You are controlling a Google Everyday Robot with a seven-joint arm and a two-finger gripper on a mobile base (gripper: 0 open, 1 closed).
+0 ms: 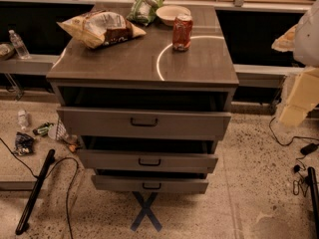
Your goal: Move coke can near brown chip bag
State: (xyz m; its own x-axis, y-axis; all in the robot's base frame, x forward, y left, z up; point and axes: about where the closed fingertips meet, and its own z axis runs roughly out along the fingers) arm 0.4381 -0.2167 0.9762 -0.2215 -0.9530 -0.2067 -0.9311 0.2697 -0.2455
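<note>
The coke can [182, 32] is red with white lettering and a silver top. It stands upright on the right half of the grey cabinet top [124, 63], just in front of a pale bowl. The brown chip bag [101, 28] is large, tan-yellow with a dark brown panel, and lies at the back left of the top, well left of the can. My gripper [298, 101] hangs at the right edge of the view, beside the cabinet and higher than its top, far from the can and holding nothing that shows.
A green bag [144, 8] and a pale bowl [173, 14] sit at the back of the top. Three drawers [144, 123] stand pulled out in front. Bottles and litter [30, 133], a black bar [35, 190] and cables lie on the floor.
</note>
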